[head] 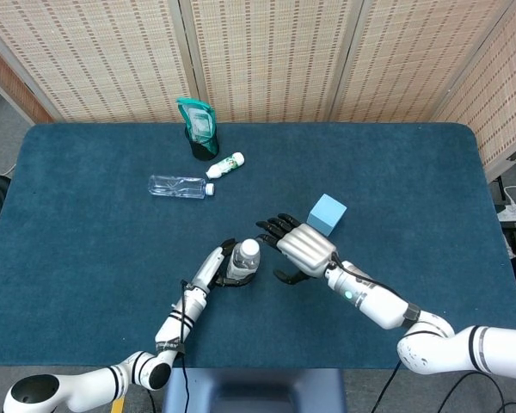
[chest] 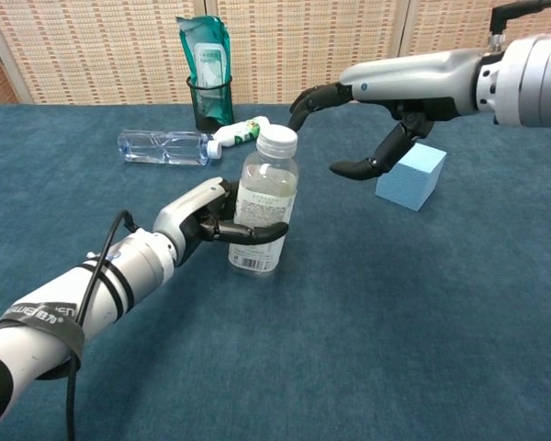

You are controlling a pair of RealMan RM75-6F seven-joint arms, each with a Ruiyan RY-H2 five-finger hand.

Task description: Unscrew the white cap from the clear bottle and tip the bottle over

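Note:
A clear bottle (chest: 264,213) with a white cap (chest: 277,140) stands upright on the blue table; in the head view the bottle (head: 243,261) shows from above. My left hand (chest: 215,220) grips the bottle's body from the left, fingers wrapped around its front. My right hand (chest: 360,124) hovers open to the right of the cap, a short gap away, fingers and thumb spread and holding nothing. The head view shows the right hand (head: 299,248) beside the bottle and the left hand (head: 217,267) against it.
A light blue cube (chest: 411,175) sits just behind my right hand. At the back left lie a clear bottle (chest: 165,147) and a small white bottle (chest: 237,134), next to a black cup (chest: 211,103) holding a teal pouch (chest: 206,50).

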